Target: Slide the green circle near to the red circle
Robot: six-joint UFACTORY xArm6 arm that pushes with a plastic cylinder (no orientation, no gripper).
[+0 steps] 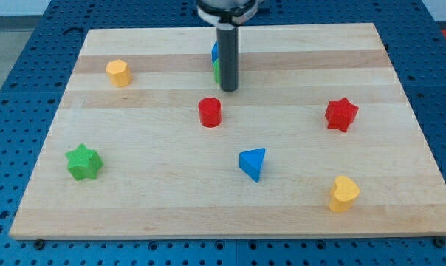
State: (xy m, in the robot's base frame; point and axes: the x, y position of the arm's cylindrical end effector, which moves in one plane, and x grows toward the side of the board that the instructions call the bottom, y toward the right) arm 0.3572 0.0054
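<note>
On the pale wooden tabletop [171, 207], my tip [229, 89], a plain dark rod with no pincer, stands touching the green circle [216, 72], mostly hidden behind it beside a blue block [215, 52], just beyond the smooth red circle [210, 112].

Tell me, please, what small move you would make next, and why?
Probably a short push toward the view's bottom: my tip sits right beside the green circle, mostly hidden behind the rod, with a blue block above it. The red circle lies just below.
</note>
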